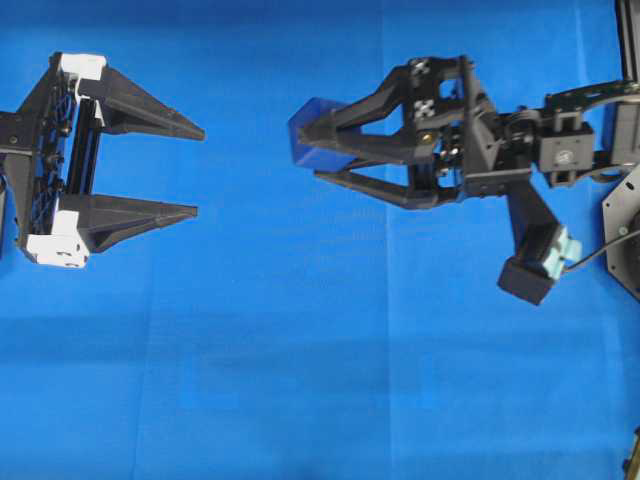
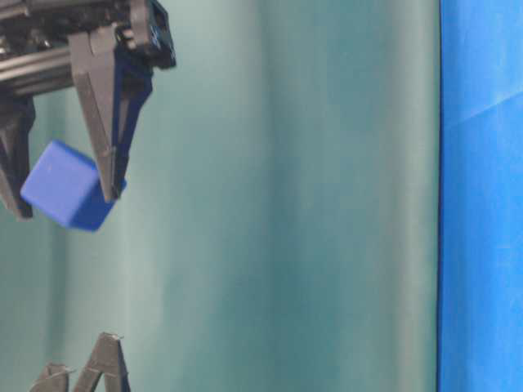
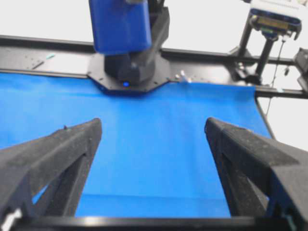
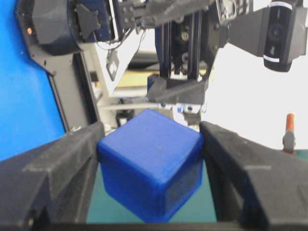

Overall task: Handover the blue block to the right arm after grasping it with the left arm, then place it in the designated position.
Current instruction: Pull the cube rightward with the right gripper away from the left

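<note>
Two of the task's three steps look done to you here: the pick-up by the left arm and the handover. Only the placing is left.

Start nearest, in the right wrist view: the blue block (image 4: 150, 166) sits clamped between the two fingers of the right gripper (image 4: 151, 144), tilted on a corner, both fingers touching its sides. So your right gripper is grasping the block, held clear of the blue cloth (image 1: 300, 380) that covers the surface.

Move out to the overhead view. The block (image 1: 312, 140) is at about 12 o'clock from the picture's centre, at the tips of the right gripper (image 1: 322, 150). Well apart, at 9 o'clock, the left gripper (image 1: 198, 170) stands released, jaws wide and holding nothing.

No mark for the designated position shows in any view, so you cannot tell where the block has to go.
</note>
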### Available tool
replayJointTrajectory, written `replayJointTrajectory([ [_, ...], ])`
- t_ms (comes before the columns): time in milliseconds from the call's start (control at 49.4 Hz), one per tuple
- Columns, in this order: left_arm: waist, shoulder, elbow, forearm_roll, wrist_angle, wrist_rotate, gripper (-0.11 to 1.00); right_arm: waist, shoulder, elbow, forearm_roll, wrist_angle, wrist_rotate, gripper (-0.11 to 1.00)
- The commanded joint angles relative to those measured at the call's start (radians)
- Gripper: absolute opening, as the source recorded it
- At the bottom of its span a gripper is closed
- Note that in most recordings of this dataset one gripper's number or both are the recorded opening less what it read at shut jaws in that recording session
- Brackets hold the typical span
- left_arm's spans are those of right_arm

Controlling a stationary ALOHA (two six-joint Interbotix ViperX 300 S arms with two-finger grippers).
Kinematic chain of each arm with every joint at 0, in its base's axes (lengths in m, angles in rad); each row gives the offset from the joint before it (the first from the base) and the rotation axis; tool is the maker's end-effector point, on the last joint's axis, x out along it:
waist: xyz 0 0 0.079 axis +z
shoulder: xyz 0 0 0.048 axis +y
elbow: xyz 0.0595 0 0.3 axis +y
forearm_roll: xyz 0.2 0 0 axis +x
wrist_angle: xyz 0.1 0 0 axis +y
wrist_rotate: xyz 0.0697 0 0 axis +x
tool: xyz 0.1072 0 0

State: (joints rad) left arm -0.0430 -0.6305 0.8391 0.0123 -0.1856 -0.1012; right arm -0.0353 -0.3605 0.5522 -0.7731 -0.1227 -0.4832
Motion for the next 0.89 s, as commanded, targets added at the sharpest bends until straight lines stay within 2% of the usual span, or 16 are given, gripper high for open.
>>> replayJointTrajectory([
  [0,-0.003,-0.002,-0.014,0.002,-0.003,0.000,0.93,0.002,-0.025,-0.006,0.005,0.011,0.015,0.56],
  [344,-0.003,0.003,-0.017,0.002,-0.003,0.000,0.93,0.011,-0.029,-0.005,0.006,0.023,0.034,0.56],
  [446,-0.003,0.003,-0.017,0.002,-0.003,0.000,0.93,0.017,-0.040,0.000,0.028,0.018,0.077,0.56],
  [527,-0.003,0.003,-0.017,0.002,-0.003,0.000,0.93,0.020,-0.048,0.003,0.061,0.017,0.143,0.56],
  [689,-0.003,0.003,-0.015,0.002,-0.003,0.000,0.93,0.025,-0.063,0.006,0.130,0.017,0.328,0.56],
  [871,-0.003,0.003,-0.015,0.002,0.002,0.000,0.93,0.044,-0.066,0.009,0.146,0.037,0.569,0.56],
])
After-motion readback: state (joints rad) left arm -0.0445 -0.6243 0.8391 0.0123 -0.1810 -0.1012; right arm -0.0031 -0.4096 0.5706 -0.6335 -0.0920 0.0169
